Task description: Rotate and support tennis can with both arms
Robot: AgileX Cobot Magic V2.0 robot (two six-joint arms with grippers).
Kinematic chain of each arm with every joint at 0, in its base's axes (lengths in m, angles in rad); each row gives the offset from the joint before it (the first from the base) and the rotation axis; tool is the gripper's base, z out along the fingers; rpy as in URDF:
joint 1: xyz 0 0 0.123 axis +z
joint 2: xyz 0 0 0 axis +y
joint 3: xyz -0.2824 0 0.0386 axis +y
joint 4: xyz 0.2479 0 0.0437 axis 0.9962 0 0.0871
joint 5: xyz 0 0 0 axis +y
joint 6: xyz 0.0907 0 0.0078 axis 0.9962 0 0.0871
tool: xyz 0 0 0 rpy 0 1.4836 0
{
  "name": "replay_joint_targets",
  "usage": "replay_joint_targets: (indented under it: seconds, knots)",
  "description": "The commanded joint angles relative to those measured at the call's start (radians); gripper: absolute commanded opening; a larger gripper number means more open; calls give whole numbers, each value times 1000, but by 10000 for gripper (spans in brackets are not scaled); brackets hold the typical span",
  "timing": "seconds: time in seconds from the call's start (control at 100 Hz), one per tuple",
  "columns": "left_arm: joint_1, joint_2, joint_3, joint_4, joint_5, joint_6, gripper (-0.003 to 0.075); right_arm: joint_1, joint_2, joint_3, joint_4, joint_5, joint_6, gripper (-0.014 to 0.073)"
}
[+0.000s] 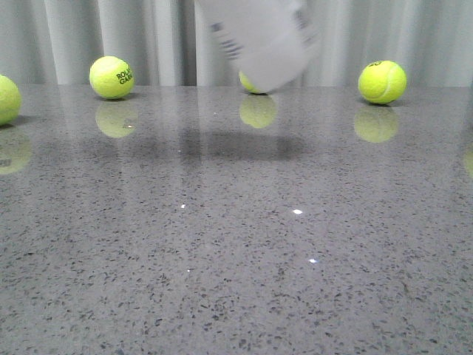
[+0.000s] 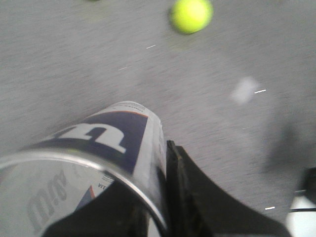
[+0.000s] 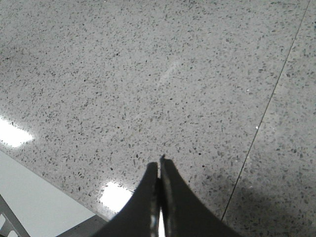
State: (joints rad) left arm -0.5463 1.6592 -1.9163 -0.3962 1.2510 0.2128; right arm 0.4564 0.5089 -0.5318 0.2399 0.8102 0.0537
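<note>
The tennis can [image 1: 262, 41] hangs tilted and blurred above the far middle of the table, its upper part cut off by the top edge of the front view. In the left wrist view the tennis can [image 2: 106, 143] shows its navy label with the white letter n and its silver rim close to the camera. My left gripper [image 2: 148, 197] is shut on the tennis can, with one black finger [image 2: 180, 182] pressed against its side. My right gripper [image 3: 159, 165] is shut and empty above bare stone surface. Neither gripper shows in the front view.
Several yellow-green tennis balls lie along the far edge of the grey speckled table: one at far left [image 1: 111, 77], one at the left edge [image 1: 6, 98], one behind the can [image 1: 251, 83], one at right [image 1: 382, 81]. One ball [image 2: 191, 15] shows in the left wrist view.
</note>
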Motion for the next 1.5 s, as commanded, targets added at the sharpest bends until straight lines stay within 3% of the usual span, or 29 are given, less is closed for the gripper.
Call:
replay_joint_targets:
  seconds: [0.0,0.1,0.23,0.37,0.46,0.63,0.72,1.05,1.14,1.31,1.49]
  knots:
    - [-68,-39,-39,133,27,-74,-21,-7,0,-27,19,-51,-2,-58]
    - [-122,-33,-15,191,25,-74,-21,-7,0,-27,23,-51,-2,-58]
    - [-162,-12,6,378,25,-74,-20,-7,0,-27,35,-51,-2,-58]
    - [-164,1,4,380,25,-74,7,-7,0,-27,56,-51,-2,-58]
    - [-164,1,4,372,25,-74,117,-7,0,-27,58,-51,-2,-58]
    - [-153,1,2,376,25,-74,445,-7,0,-27,58,-51,-2,-58]
    - [-141,1,-5,376,16,-71,504,-7,0,-27,58,-51,-2,-58]
    - [-119,-5,-60,227,-115,-37,468,-7,0,-27,58,-51,-2,-58]
    - [-119,-21,-60,206,-176,-37,364,-7,0,-27,59,-51,-2,-58]
    - [-140,-92,20,188,-375,-37,-15,-7,0,-27,59,-51,-2,-58]
    - [-142,-219,240,191,-635,-66,-21,-7,0,-27,59,-51,-2,-58]
